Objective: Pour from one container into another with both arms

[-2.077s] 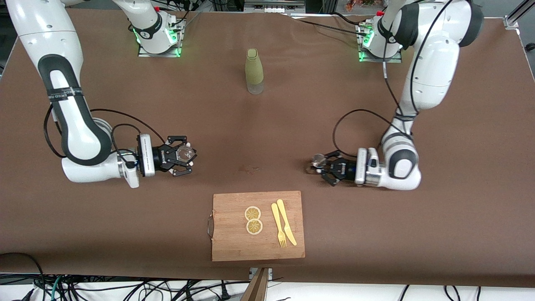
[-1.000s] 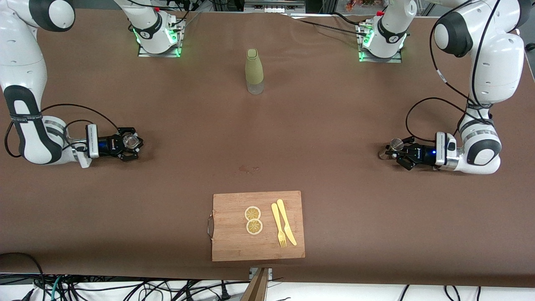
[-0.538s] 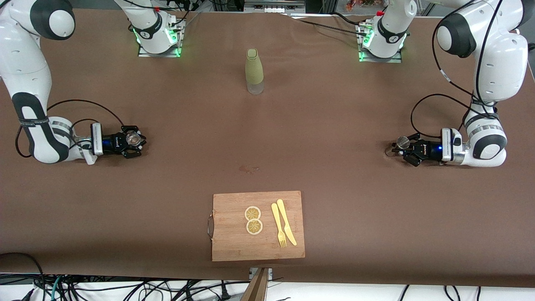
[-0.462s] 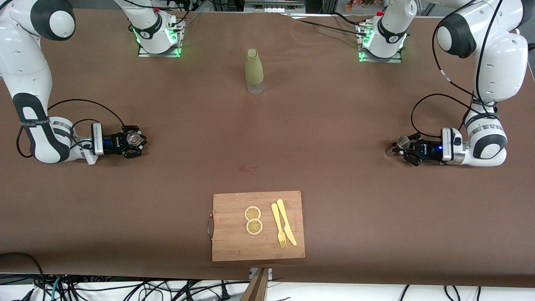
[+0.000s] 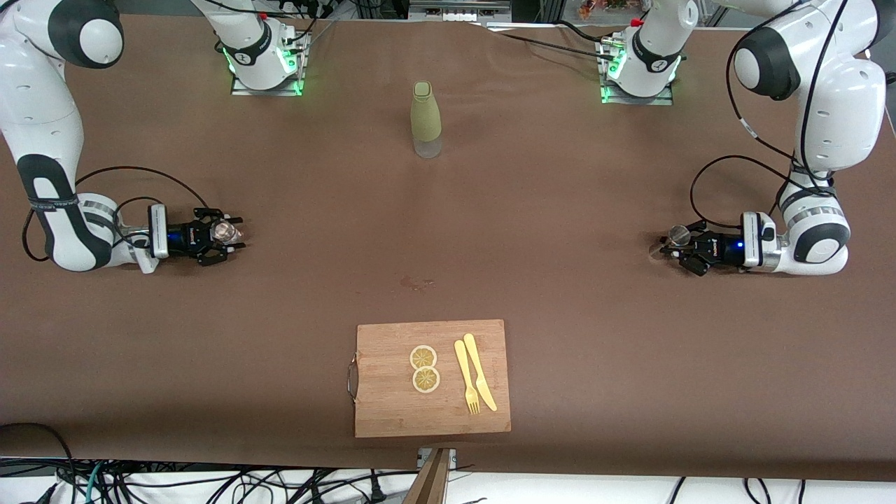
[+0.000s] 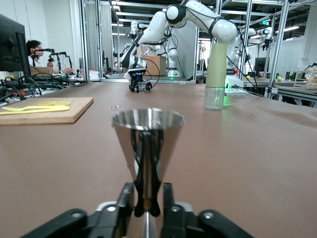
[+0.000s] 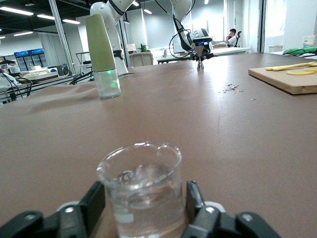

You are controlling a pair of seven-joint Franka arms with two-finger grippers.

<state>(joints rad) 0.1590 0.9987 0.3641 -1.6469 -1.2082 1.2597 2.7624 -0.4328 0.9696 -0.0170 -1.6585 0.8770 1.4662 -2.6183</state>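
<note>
both arms point(image 5: 49, 140) have swung outward from the middle of the surface point(image 5: 560, 336), and each container now stands at its own end. the glass cup point(image 5: 224, 229) sits upright on the surface toward the right arm's end, with some clear content in it. the metal jigger point(image 5: 676, 234) sits upright toward the left arm's end, well apart from the cup.

the freshest change is at the right tool point(image 5: 218, 234). a moment ago it was clamped on the cup, and now it stands wide. in the right wrist view its fingers point(image 7: 194, 198) flank the cup point(image 7: 141, 191) with a sliver of gap on each side. the left tool point(image 5: 680, 245) is low around the narrow waist of the jigger point(image 6: 147, 144). we cannot tell whether it grips or has begun to let go.

we judge that the pour is over and we are in the put-down. what remains, as we read it, is to free the jigger and draw both tools straight back without nudging either vessel. the tall-waisted jigger looks the easier one to topple.

the green bottle point(image 5: 425, 119) between the bases and the cutting board point(image 5: 392, 413) nearer the front camera have not moved.
</note>
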